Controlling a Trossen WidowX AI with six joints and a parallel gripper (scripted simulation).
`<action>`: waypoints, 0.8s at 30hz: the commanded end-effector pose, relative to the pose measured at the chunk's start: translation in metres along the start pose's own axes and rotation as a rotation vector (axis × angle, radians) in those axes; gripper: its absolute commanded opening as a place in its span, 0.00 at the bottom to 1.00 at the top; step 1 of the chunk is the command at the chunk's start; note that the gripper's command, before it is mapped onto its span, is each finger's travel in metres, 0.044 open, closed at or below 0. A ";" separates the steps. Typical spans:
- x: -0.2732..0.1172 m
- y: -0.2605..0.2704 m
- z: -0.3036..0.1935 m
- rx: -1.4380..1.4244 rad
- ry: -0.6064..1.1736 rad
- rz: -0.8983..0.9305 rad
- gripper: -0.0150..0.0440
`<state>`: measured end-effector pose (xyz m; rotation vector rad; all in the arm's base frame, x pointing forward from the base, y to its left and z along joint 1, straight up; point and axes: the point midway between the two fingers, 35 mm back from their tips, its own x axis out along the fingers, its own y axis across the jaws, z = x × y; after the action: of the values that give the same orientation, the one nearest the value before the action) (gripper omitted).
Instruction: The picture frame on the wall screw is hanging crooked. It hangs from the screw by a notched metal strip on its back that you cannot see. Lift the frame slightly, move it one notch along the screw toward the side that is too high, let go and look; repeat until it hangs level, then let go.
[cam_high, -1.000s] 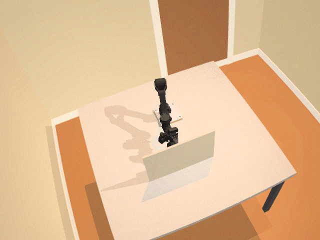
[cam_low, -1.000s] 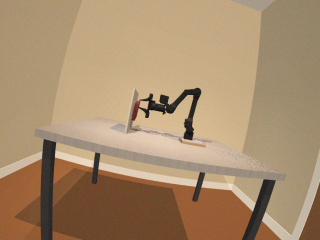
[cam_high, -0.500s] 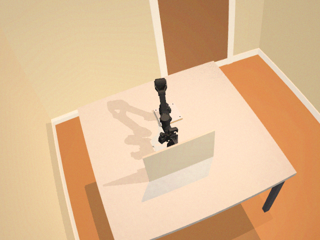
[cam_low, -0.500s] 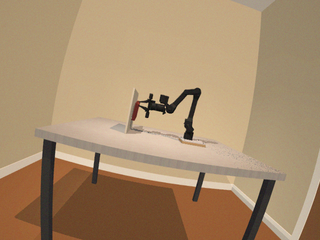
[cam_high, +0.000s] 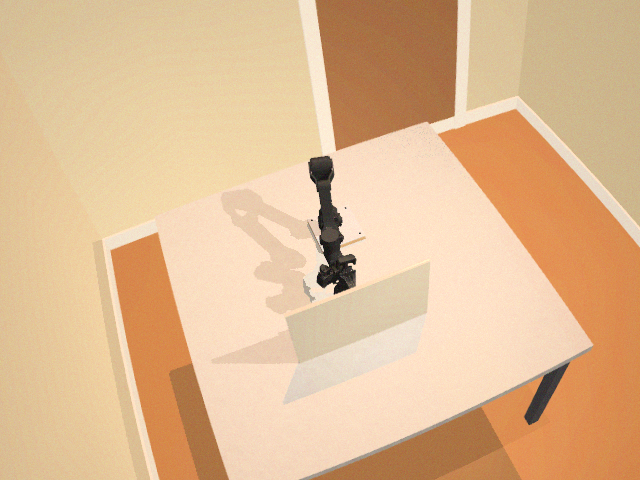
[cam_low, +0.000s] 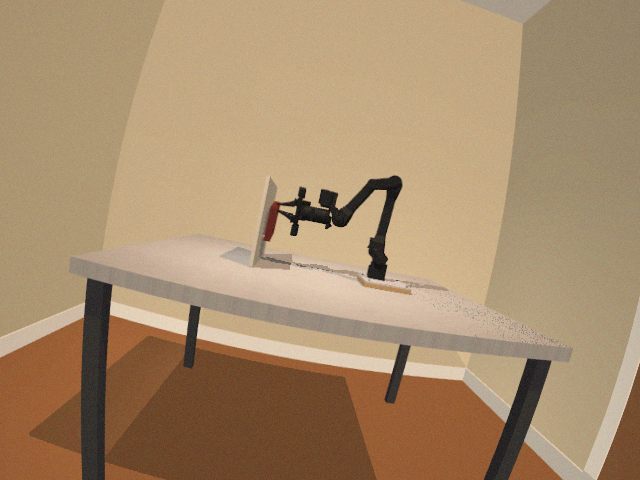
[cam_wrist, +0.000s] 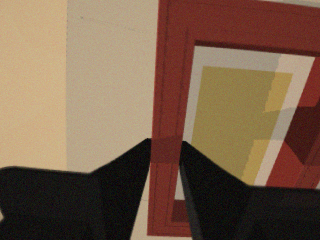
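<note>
Picture frame (cam_low: 271, 222) (cam_wrist: 171, 95): against the upright panel (cam_high: 361, 315) (cam_low: 261, 222) (cam_wrist: 112, 90); probably light, stiff.
Gripper (cam_low: 278, 207) (cam_wrist: 165, 145): narrowly parted, clamped on the frame's bar.
Hold: that slim bar, gently; smooth faces may slip.

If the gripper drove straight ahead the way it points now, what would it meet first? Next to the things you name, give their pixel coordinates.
Likely the upright panel (cam_high: 361, 315) (cam_low: 260, 227) behind the red frame (cam_low: 271, 222) (cam_wrist: 169, 75); the gripper (cam_low: 279, 208) (cam_wrist: 165, 145) already grips the frame's bar, though remaining depth is unclear.
</note>
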<state>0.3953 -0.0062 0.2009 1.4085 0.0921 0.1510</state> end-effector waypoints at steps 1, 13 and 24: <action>0.000 0.000 0.000 0.002 -0.003 0.000 0.25; 0.000 0.004 0.000 0.002 -0.003 0.000 0.25; 0.000 0.008 0.000 0.002 -0.003 0.000 0.25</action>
<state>0.3952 -0.0052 0.2038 1.4111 0.0998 0.1414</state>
